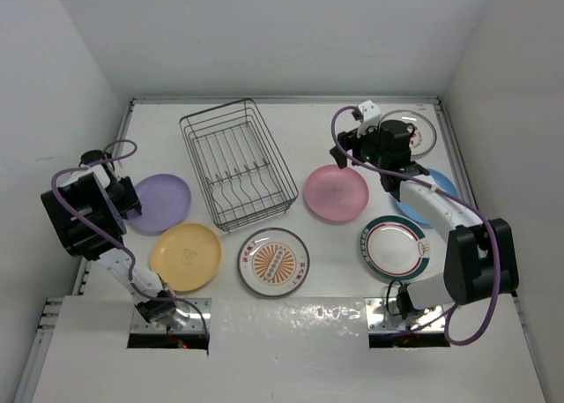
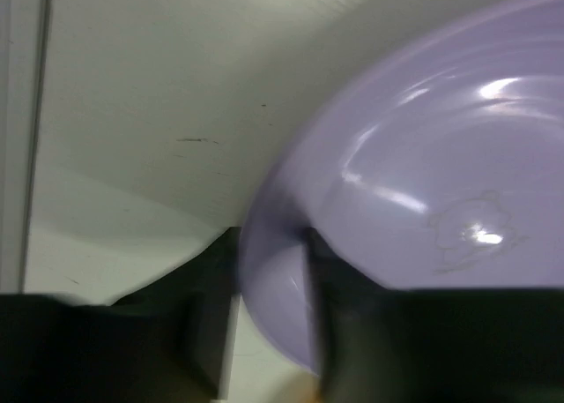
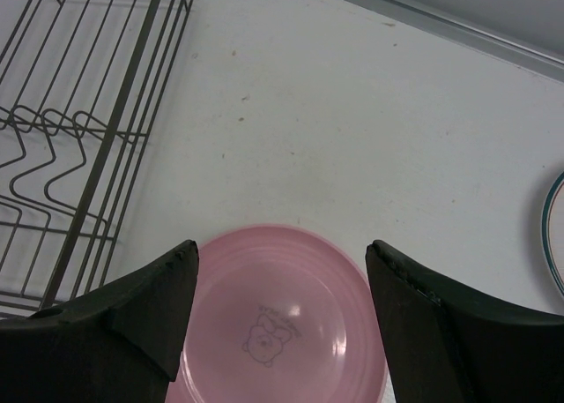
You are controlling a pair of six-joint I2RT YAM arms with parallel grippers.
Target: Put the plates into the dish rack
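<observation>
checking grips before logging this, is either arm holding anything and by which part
The left gripper is closing on the purple plate's rim, which is not yet pinched between the jaws. The right gripper is open above the pink plate and holds nothing.

Left gripper [image 1: 132,197] at the rim of the purple plate [image 1: 165,202], dish rack [image 1: 238,165] just beside

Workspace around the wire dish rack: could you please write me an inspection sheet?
Surface: white table, few specks.
Job's things: dark wire dish rack holds no plates; round purple plate, yellow plate, pink plate, blue plate, orange-centred plate, green-rimmed plate, far printed plate lie around it.
Clutter: nothing seen.
Grippers: left gripper closing on purple plate's rim; right gripper open by pink plate.
Cables: purple cables loop along both arms.
Surroundings: white walls.
</observation>
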